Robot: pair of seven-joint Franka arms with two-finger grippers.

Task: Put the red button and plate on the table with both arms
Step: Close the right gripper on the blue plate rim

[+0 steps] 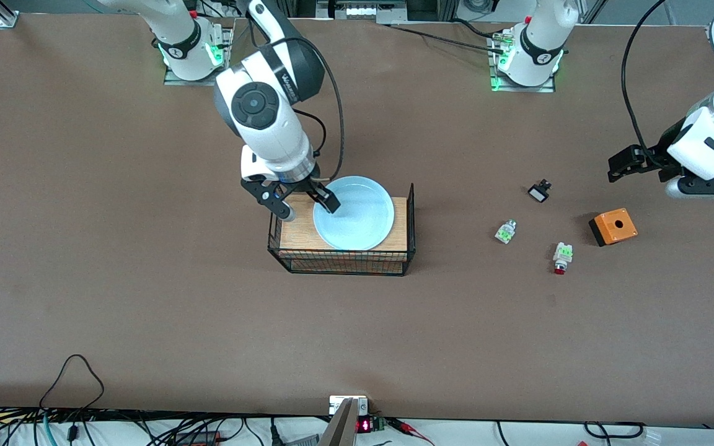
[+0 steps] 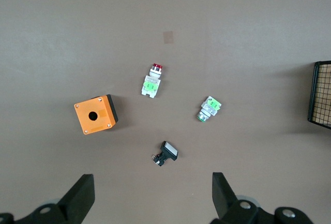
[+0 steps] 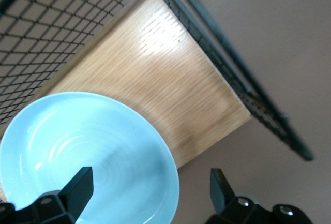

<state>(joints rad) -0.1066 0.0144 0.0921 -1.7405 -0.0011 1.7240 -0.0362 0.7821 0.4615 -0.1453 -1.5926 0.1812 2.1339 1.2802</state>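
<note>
Front view: plate (image 1: 357,220) on basket stand (image 1: 341,257), right claw (image 1: 303,207) spread astride its rim; left claw (image 2: 150,195) apart.

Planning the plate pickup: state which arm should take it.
Right. The right gripper is open, one finger over the plate and one outside its rim, on the basket stand. The left gripper waits open above the small parts.

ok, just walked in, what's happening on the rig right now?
The right pincer is open astride the rim of the round pale blue plate, which sits on the wooden-topped black wire basket stand. The left pincer hangs open over the brown table, above the small white-beige red-capped button, not touching it.
</note>
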